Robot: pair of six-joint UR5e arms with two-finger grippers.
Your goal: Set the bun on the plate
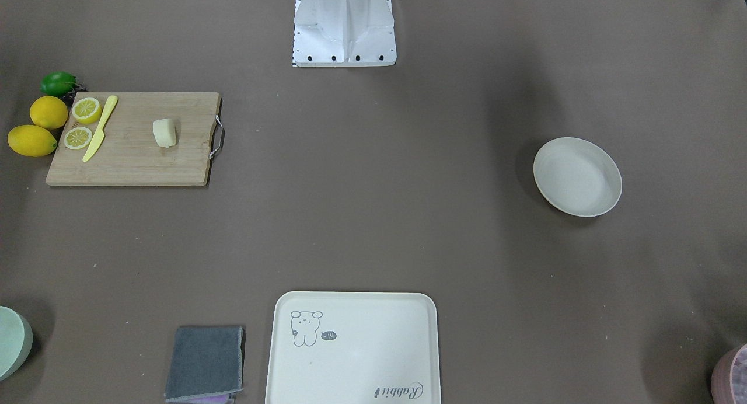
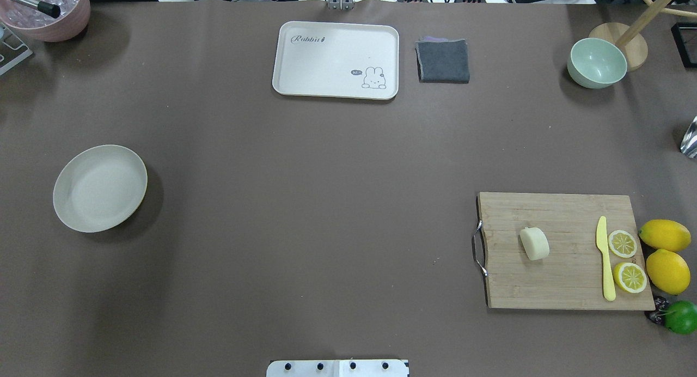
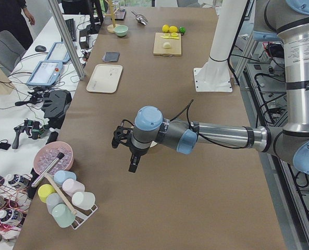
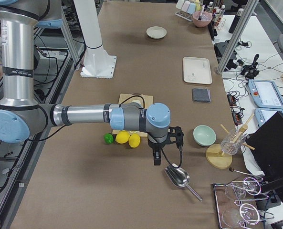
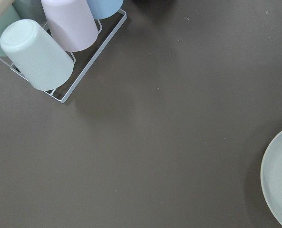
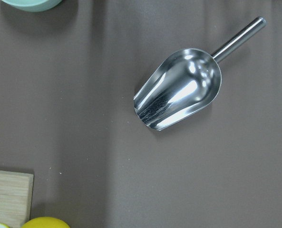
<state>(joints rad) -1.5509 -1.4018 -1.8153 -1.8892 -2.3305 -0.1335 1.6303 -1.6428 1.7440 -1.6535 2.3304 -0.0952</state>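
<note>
The bun [image 2: 534, 243] lies on the cutting board [image 2: 544, 290], at the right side of the desk [image 2: 326, 202]. The plate [image 2: 99, 188] sits well apart, far left.

bun [image 2: 534, 243]: cream | plate [image 2: 99, 188]: off-white, plain | tray [image 2: 326, 66]: cream, rabbit drawing | cloth [image 2: 442, 61]: grey

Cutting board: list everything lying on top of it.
On the cutting board lie the bun, a yellow knife and two lemon halves. The whole lemons sit beside it on the table. Nothing on it is covered from overhead; its underside is hidden.
</note>
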